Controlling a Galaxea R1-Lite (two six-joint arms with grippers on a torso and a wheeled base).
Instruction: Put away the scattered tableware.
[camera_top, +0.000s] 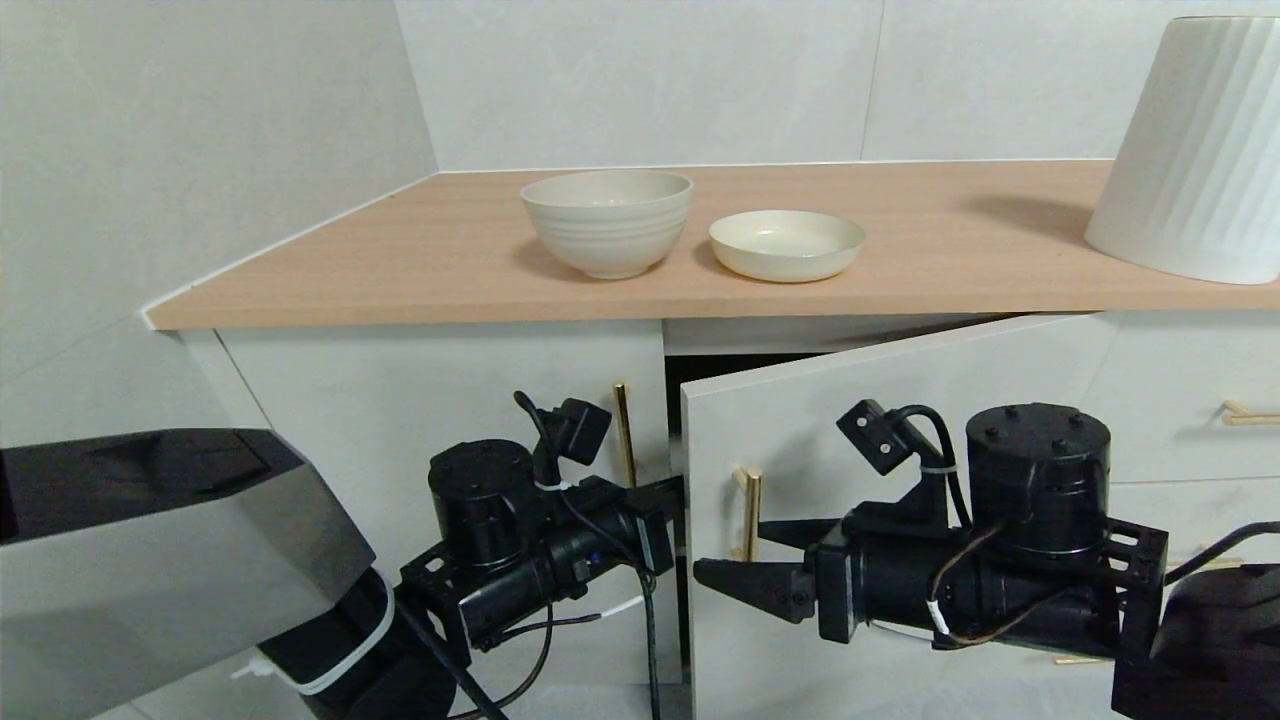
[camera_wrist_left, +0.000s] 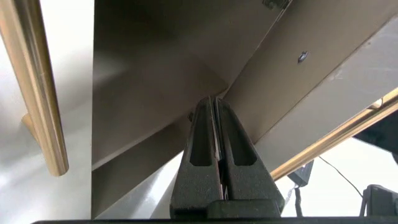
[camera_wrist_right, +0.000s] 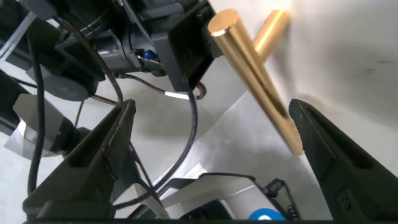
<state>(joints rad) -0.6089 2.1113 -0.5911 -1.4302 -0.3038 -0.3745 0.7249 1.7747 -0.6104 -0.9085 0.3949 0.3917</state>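
Note:
On the wooden counter (camera_top: 400, 270) stand a deep cream bowl (camera_top: 607, 222) and, to its right, a shallow cream dish (camera_top: 787, 244). Both grippers are below the counter at the cabinet. The right cabinet door (camera_top: 900, 400) stands ajar. My left gripper (camera_wrist_left: 216, 106) is shut, with its tips poking into the dark gap behind that door's edge. My right gripper (camera_top: 750, 560) is open beside the door's gold handle (camera_top: 747, 512). In the right wrist view the gold handle (camera_wrist_right: 255, 68) lies between the spread fingers (camera_wrist_right: 118, 155) without touching them.
A tall white ribbed shade (camera_top: 1195, 150) stands on the counter at the far right. The left cabinet door (camera_top: 450, 390) is closed, with its own gold handle (camera_top: 621, 432). A drawer pull (camera_top: 1250, 412) sits at the right. My left arm is at the lower left.

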